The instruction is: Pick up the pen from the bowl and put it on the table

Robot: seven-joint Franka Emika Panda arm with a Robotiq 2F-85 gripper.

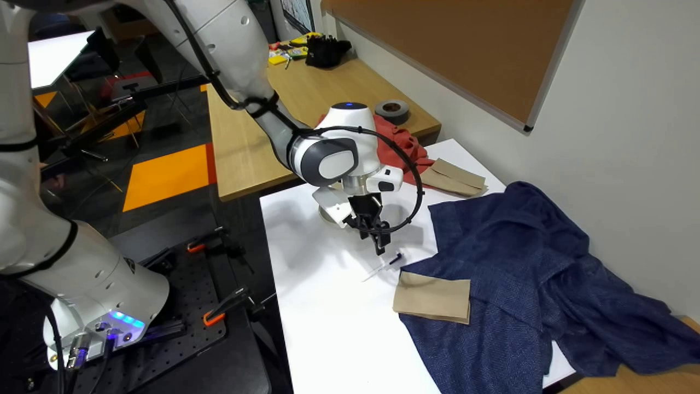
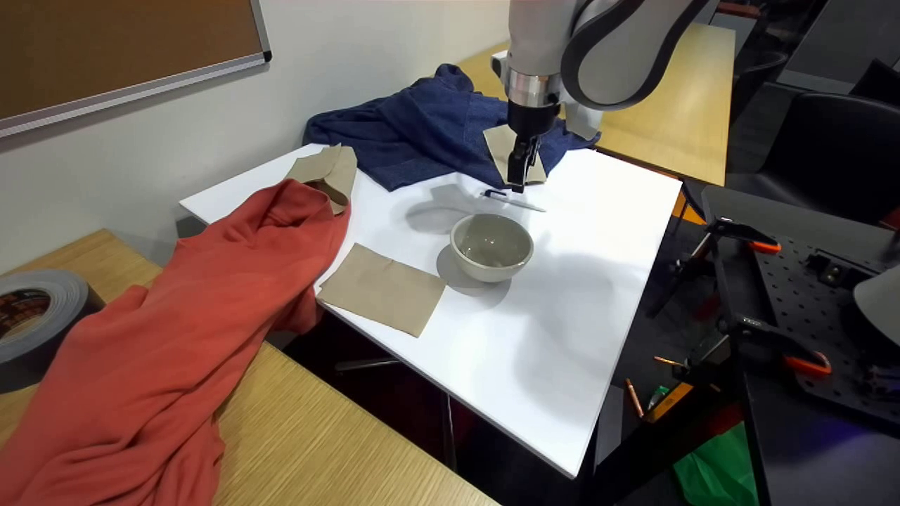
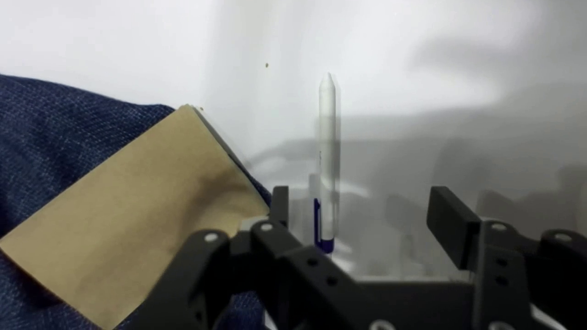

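Note:
The pen, slim and white with a dark blue clip and end, lies flat on the white table point(image 2: 562, 393) in both exterior views point(image 1: 382, 267) point(image 2: 515, 202) and in the wrist view point(image 3: 327, 151). The bowl point(image 2: 485, 273), round and beige-grey, stands upright on the table beside the pen; no pen shows inside it. In an exterior view the bowl point(image 1: 327, 216) is mostly hidden behind the gripper. My gripper point(image 3: 360, 206) is open and empty above the pen's clip end, in both exterior views point(image 1: 379, 243) point(image 2: 519, 179). The pen lies between the fingers in the wrist view, nearer the left finger, not held.
A dark blue cloth point(image 1: 492, 284) covers the table's wall side, with a folded brown paper point(image 1: 432, 297) on it near the pen. A red cloth point(image 2: 267, 260) and brown paper pieces point(image 2: 383, 288) lie by the bowl. A tape roll point(image 1: 392, 111) sits on the wooden tabletop.

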